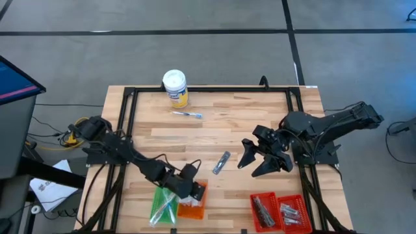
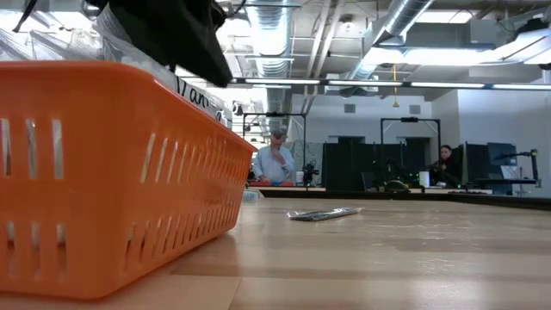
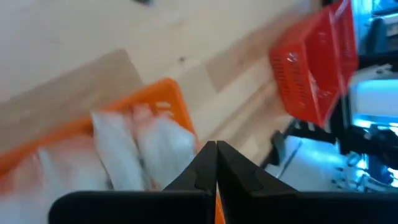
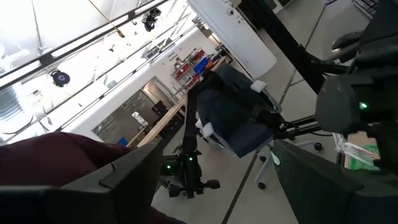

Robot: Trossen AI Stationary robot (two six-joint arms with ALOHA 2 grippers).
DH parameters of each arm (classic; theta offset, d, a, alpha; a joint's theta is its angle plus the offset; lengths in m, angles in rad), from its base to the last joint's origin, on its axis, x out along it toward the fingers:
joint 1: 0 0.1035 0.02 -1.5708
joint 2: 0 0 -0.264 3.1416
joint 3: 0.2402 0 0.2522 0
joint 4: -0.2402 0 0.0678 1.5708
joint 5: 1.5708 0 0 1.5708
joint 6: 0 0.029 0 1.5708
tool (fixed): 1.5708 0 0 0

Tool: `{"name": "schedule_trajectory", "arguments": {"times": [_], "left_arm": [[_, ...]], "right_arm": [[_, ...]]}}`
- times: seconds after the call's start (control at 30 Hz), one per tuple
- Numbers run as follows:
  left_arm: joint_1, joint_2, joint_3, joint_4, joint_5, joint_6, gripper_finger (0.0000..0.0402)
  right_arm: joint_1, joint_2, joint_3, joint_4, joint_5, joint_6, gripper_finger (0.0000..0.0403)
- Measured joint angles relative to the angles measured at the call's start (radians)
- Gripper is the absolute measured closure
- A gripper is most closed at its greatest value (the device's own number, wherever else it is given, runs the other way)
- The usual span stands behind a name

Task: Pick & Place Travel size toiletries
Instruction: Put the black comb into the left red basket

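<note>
Fingers of left gripper (image 3: pixel 216 163) are pressed tight together w/ nothing between them, hanging just above orange tray (image 1: pixel 192 207); white packets (image 3: pixel 140 152) lie in tray right under the tips. Right gripper (image 1: pixel 259 161) gapes wide, empty, tilted up off table. Silvery piece (image 1: pixel 222 162) lies loose betw. the two grippers, blue stick (image 1: pixel 187 114) well beyond. Next pick, prob. silvery piece: approach along its short side, tips straddling it, close slow.
</note>
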Motion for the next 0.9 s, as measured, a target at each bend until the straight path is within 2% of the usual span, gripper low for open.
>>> {"name": "schedule_trajectory", "arguments": {"times": [0.2,0.47,0.57,0.8,0.9], "left_arm": [[0.026,0.020,-0.001,-0.059,0.011,0.006,0.0401],[0.027,0.044,-0.001,-0.044,0.034,0.006,0.0401],[0.023,0.031,0.000,-0.034,-0.010,0.005,0.0401],[0.024,-0.071,0.004,-0.004,-0.207,0.057,0.0401],[0.055,-0.107,0.004,0.001,-0.225,0.103,0.0401]], "right_arm": [[-0.009,0.000,0.000,-0.001,-0.016,0.001,0.0106],[-0.012,0.000,0.000,-0.007,-0.020,0.008,0.0106],[-0.012,0.000,0.000,-0.014,-0.021,0.008,0.0106],[-0.019,0.000,0.000,-0.096,-0.025,0.008,0.0106],[-0.049,0.000,0.000,-0.148,-0.097,-0.010,0.0106]]}}
